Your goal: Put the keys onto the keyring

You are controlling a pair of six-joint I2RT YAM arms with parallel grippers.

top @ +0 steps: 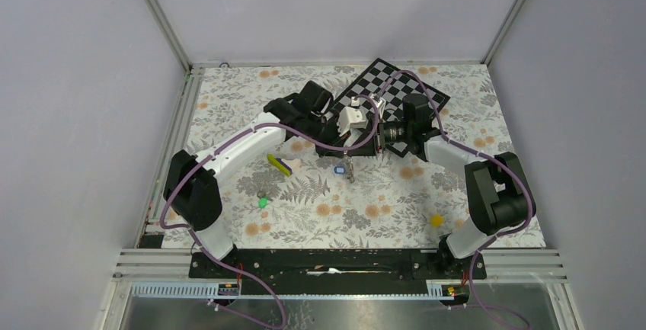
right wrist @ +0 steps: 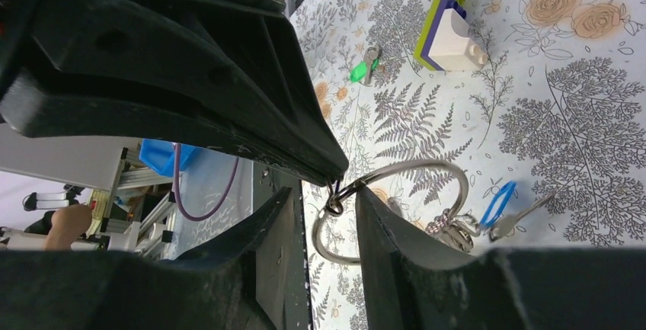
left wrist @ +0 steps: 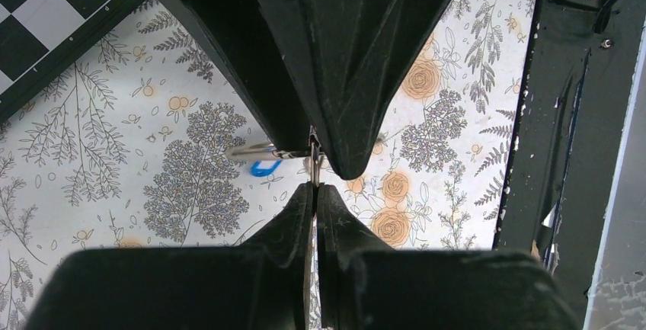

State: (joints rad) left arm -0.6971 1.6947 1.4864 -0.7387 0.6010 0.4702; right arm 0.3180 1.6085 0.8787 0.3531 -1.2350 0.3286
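- Silver wire forms the keyring (right wrist: 423, 163), which hangs above the middle of the flowered table (top: 228, 94), between the two arms.
- The left gripper (left wrist: 314, 189) has its fingers pressed together on the ring's wire; its own wrist view shows the ring edge-on, standing up from the pinch.
- The right gripper (right wrist: 324, 197) meets it nose to nose. Its jaws stand apart with a clear gap, and the ring's near edge passes through that gap. I cannot tell whether either pad touches the wire.
- The blue key (right wrist: 497, 205) sits just beside the far side of the ring, next to a small cluster of metal links. Whether it is threaded onto the wire is not clear.
- The green key (right wrist: 359, 71) lies flat on the table, well apart from the ring, on the left arm's side.
- A yellow, white and purple wedge block (right wrist: 448, 33) rests on the table near the green key, further from the arm bases.
- A small yellow cube (top: 436, 220) sits alone on the table near the right arm's base.
- A chessboard (top: 378, 78) lies at an angle at the far edge of the table, behind both grippers.
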